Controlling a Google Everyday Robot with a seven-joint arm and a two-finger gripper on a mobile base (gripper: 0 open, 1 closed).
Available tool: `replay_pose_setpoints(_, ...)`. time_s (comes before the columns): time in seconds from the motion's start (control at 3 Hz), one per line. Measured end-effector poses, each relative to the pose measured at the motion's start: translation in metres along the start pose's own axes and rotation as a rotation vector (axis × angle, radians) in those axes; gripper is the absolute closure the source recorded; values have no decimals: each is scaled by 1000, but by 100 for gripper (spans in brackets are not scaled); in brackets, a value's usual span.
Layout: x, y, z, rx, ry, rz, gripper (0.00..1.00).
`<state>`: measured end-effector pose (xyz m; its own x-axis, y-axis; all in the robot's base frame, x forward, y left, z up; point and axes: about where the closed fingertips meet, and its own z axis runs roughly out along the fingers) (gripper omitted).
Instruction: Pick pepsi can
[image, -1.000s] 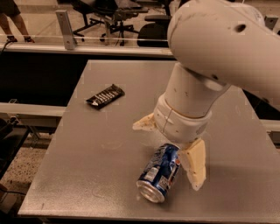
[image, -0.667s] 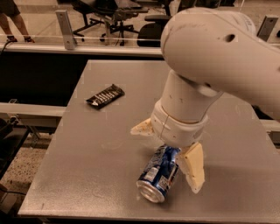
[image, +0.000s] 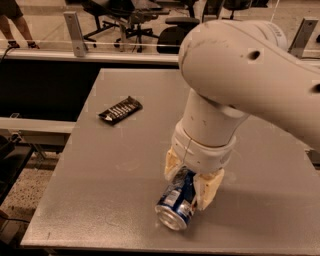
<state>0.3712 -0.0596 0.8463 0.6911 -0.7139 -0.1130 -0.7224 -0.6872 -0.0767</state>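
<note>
The pepsi can, blue with a silver end, lies on its side near the front edge of the grey table, its end facing the camera. My gripper reaches down from the large white arm right over the can. Its two cream fingers are at the can's left and right sides, one finger on the left and one lower on the right. The can's far end is hidden under the wrist. The can rests on the table.
A flat dark snack wrapper lies on the table's back left part. Behind the table runs a rail with a post, then office chairs and a person's legs. The table's front edge is close to the can.
The fingers were spread wide on either side of the can; they have closed in towards it. The wrist has dropped lower over the can. The can has stayed in place.
</note>
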Motion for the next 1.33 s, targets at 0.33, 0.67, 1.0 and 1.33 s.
replay_pose_setpoints(0.33,2,0,0,-6,11,0,65)
replay_pose_setpoints(0.67,11,-6,-10,-4,-16,49,88)
replay_pose_setpoints(1.0,21,-15,-38,14,-69,117,100)
replay_pose_setpoints(1.33,31,-28,-87,70,-142,189,100)
